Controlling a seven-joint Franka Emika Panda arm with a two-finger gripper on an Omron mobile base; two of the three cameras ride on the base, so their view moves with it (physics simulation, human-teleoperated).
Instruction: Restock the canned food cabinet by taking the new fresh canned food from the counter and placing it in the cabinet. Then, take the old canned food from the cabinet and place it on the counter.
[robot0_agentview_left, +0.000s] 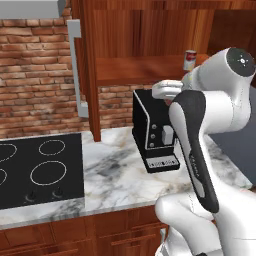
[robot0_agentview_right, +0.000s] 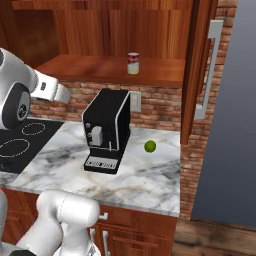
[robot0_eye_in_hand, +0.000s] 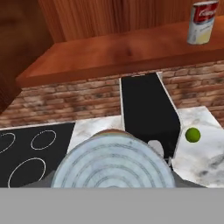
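The ribbed silver top of the new fresh canned food (robot0_eye_in_hand: 114, 164) sits close against the hand camera, with a thin orange rim at its far edge. It hides the fingertips and hangs well above the counter (robot0_agentview_left: 120, 175), so my gripper (robot0_agentview_left: 162, 90) is shut on it, in front and to the left of the coffee machine and just below the cabinet shelf (robot0_agentview_left: 135, 70). The old canned food (robot0_agentview_right: 133, 63), red and white, stands upright on that shelf, up and to the right of the hand. The cabinet door (robot0_agentview_left: 86, 75) stands open with its grey bar handle (robot0_agentview_left: 76, 67).
A black coffee machine (robot0_agentview_right: 106, 130) stands on the marble under the shelf. A small green ball (robot0_agentview_right: 150, 146) lies to its right. The black stovetop (robot0_agentview_left: 40, 170) takes the counter's left part. A second open door with a bar handle (robot0_agentview_right: 210, 70) hangs at the right.
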